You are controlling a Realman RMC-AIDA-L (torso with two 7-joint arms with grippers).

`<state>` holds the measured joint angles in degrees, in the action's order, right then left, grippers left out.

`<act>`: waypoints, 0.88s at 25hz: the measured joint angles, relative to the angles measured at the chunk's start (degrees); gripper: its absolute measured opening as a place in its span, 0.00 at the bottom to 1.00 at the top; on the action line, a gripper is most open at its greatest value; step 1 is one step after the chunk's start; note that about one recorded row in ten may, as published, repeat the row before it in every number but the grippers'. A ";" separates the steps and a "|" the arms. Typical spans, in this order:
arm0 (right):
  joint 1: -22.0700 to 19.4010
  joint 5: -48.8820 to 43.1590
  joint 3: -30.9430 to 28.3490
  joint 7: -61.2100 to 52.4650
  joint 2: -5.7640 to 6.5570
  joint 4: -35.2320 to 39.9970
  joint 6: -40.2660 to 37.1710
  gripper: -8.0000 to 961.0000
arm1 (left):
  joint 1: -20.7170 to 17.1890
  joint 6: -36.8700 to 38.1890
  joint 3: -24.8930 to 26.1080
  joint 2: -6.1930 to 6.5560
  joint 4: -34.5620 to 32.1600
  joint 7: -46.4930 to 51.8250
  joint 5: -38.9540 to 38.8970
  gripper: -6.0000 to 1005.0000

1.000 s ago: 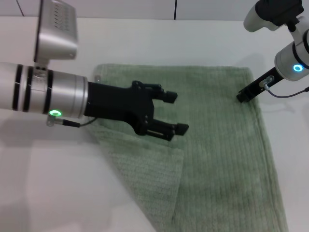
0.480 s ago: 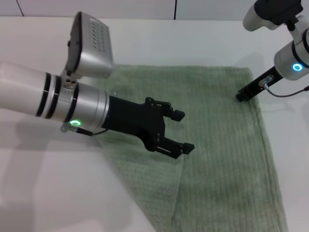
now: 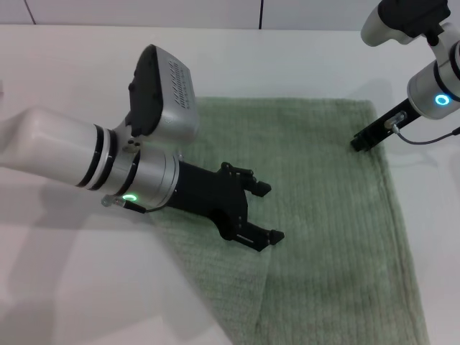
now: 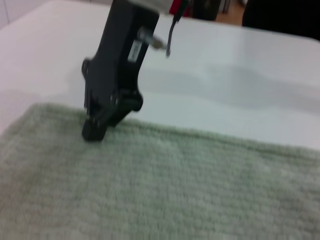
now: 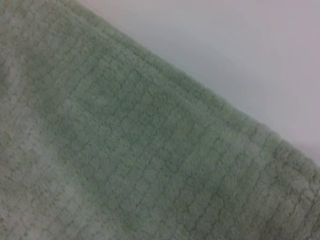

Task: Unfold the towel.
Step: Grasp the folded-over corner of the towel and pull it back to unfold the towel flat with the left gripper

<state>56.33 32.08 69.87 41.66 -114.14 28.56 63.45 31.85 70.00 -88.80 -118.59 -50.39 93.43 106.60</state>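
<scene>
The sage-green towel (image 3: pixel 323 215) lies flat on the white table, and its near-left part is folded over as a flap (image 3: pixel 223 287) with a slanting edge. My left gripper (image 3: pixel 267 213) hovers open just over the flap's upper corner, with nothing between its fingers. At the towel's far right edge, my right gripper (image 3: pixel 359 144) points down with its tip resting on the cloth. The left wrist view shows that same right gripper (image 4: pixel 94 131) as one narrow black tip on the towel's hem (image 4: pixel 200 137). The right wrist view shows only close-up towel (image 5: pixel 125 150) and table.
White table (image 3: pixel 302 65) surrounds the towel on the far side and to the left. A cable (image 3: pixel 424 140) loops from the right arm's wrist beside the towel's right edge. The left arm's wrist camera housing (image 3: pixel 162 93) rises above the towel's far-left corner.
My left arm has swung in over the towel's left side and rolled. Its open gripper has dropped nearer to the flap's corner. The right arm and the towel have not moved.
</scene>
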 joint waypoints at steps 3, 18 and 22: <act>0.00 0.00 0.00 0.00 -0.01 0.00 -0.07 0.01 | 0.41 -1.77 -1.88 -0.07 0.47 0.84 1.12 0.86; 0.00 -0.09 0.00 0.00 -0.03 0.00 -0.18 0.01 | 1.10 -2.46 -4.18 -0.15 0.66 2.51 1.95 0.86; 0.00 -0.09 0.00 0.00 -0.03 0.00 -0.18 0.01 | 1.40 -2.38 -4.92 -0.15 0.66 3.30 2.14 0.86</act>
<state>56.33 31.99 69.86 41.66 -114.17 28.56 63.27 33.26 67.62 -93.73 -118.74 -49.74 96.74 108.74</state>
